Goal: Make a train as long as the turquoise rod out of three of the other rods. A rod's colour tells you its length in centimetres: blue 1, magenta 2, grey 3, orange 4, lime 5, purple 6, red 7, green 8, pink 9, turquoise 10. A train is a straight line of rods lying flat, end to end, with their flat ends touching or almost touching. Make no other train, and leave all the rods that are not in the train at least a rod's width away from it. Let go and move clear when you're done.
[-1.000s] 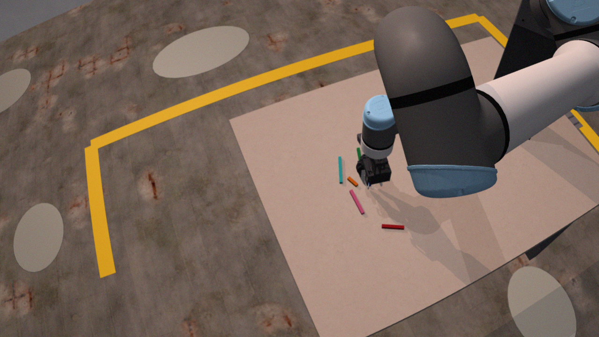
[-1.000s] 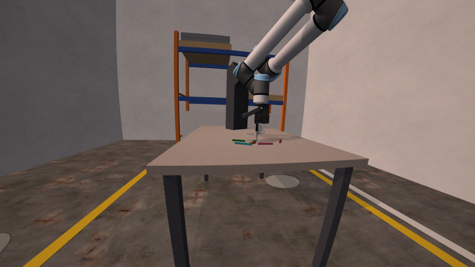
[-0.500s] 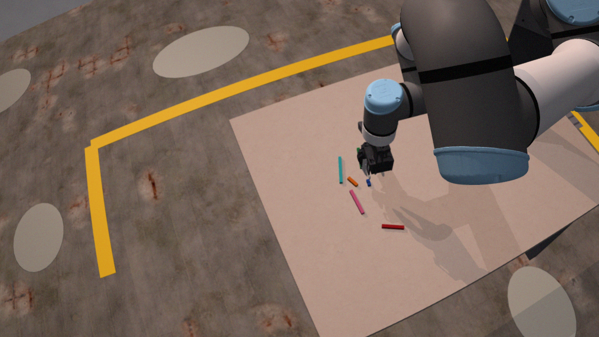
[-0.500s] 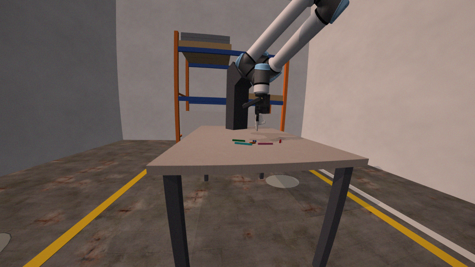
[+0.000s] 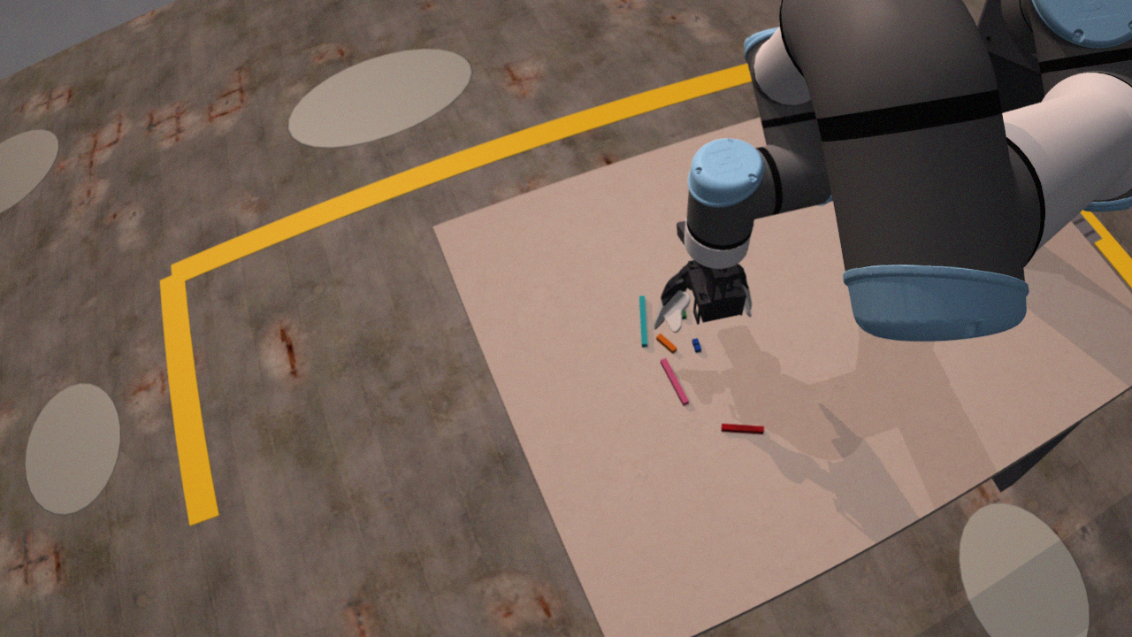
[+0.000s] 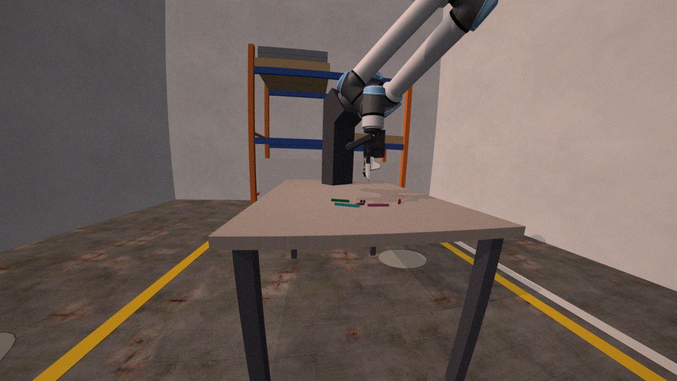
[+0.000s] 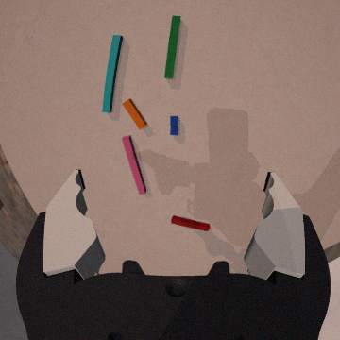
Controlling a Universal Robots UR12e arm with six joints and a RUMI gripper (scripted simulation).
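Two small blue rods (image 5: 696, 345) (image 6: 362, 201) (image 7: 174, 126) are seen end to end, almost touching, flat on the desk (image 5: 538, 443) (image 6: 369, 222) (image 7: 264, 61), between the orange rod (image 5: 666, 342) (image 6: 359, 203) (image 7: 134, 113) and a broad shadow. Above the desk, the pincer (image 5: 702, 318) (image 6: 367, 178) (image 7: 175, 172) is spread fully wide, with nothing gripped.

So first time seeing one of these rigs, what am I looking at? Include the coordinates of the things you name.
One jointed arm (image 5: 910, 197) (image 6: 402, 37) ending in a two-fingered pincer (image 5: 704, 320) (image 6: 367, 178) (image 7: 175, 172). The top picture looks down on the table (image 5: 554, 427) (image 6: 364, 220) (image 7: 283, 71); the exterior one faces it from one end, arm at the far side; the wrist one looks down past the fingers.

Seven rods lie on the table: turquoise (image 5: 643, 321) (image 6: 347, 205) (image 7: 112, 74), green (image 5: 684, 314) (image 6: 339, 200) (image 7: 173, 47), orange (image 5: 666, 342) (image 6: 359, 203) (image 7: 134, 113), pink (image 5: 674, 381) (image 6: 378, 205) (image 7: 134, 165), red (image 5: 742, 428) (image 6: 399, 201) (image 7: 190, 223) and two small blue ones (image 5: 695, 341) (image 6: 360, 201) (image 7: 174, 121), end to end, touching or nearly.

The pincer is wide open above them, holding nothing.
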